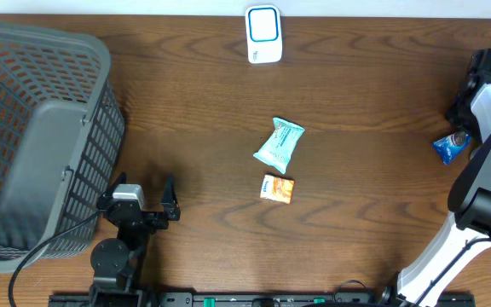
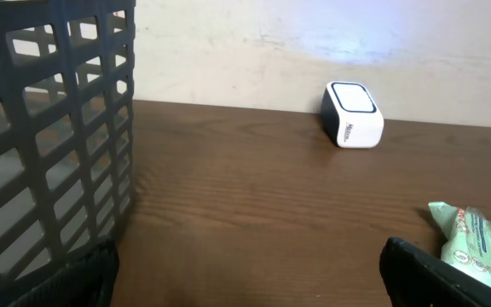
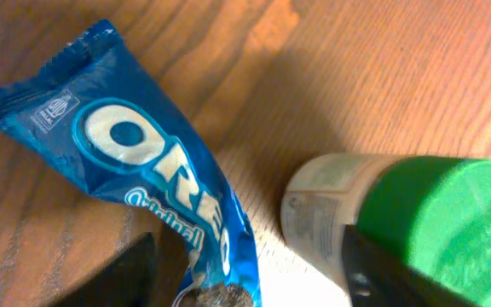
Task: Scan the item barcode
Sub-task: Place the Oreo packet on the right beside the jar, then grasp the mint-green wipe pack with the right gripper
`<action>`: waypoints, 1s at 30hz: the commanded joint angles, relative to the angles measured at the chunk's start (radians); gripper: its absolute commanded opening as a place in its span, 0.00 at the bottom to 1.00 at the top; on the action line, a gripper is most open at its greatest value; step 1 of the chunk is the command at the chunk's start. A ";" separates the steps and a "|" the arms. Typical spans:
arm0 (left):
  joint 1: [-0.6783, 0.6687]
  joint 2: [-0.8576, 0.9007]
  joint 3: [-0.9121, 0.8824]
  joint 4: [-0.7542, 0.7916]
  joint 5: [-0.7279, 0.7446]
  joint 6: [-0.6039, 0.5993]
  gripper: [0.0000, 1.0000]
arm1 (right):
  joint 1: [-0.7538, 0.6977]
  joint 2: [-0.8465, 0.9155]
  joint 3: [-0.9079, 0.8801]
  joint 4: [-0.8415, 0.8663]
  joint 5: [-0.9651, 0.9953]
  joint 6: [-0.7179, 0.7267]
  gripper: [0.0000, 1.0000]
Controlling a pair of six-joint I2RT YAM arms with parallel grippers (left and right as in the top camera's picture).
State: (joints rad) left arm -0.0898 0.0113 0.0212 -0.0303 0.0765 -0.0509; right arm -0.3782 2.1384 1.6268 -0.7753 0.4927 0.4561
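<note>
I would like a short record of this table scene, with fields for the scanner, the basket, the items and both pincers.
scanner: white, at the far edge of the table, centre
basket: grey, on the left
middle items: green packet; orange packet just nearer the robot, apart from it
right side: Oreo packet flat on the wood, beside a jar with a green lid
left pincer: open, empty, next to the basket, facing the scanner
right pincer: open, fingers either side of the Oreo packet's end
</note>
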 commanded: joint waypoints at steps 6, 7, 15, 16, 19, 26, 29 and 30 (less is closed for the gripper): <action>0.000 -0.005 -0.017 -0.031 0.021 0.009 0.98 | 0.105 -0.048 0.170 -0.071 -0.119 -0.095 0.99; 0.000 -0.005 -0.017 -0.031 0.021 0.009 0.98 | 0.122 -0.059 0.190 -0.082 -0.142 -0.095 0.99; 0.000 -0.005 -0.017 -0.031 0.021 0.009 0.98 | 0.453 -0.129 0.235 -0.255 -0.682 -0.094 0.99; 0.000 -0.005 -0.017 -0.031 0.021 0.009 0.98 | 0.491 -0.128 0.227 -0.261 -0.737 -0.094 0.99; 0.000 -0.005 -0.017 -0.031 0.021 0.009 0.98 | 0.632 -0.124 0.206 -0.278 -0.854 -0.095 0.83; 0.000 -0.005 -0.017 -0.031 0.021 0.009 0.98 | 0.904 -0.116 0.201 -0.250 -0.571 0.190 0.99; 0.000 -0.005 -0.017 -0.031 0.021 0.009 0.98 | 0.966 -0.093 0.201 -0.308 -0.437 0.415 0.99; 0.000 -0.005 -0.017 -0.031 0.021 0.009 0.98 | 0.974 -0.074 0.201 -0.341 -0.416 0.505 0.97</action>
State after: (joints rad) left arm -0.0898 0.0113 0.0212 -0.0303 0.0765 -0.0513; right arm 0.5747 2.0178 1.8362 -1.0710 -0.0978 0.6464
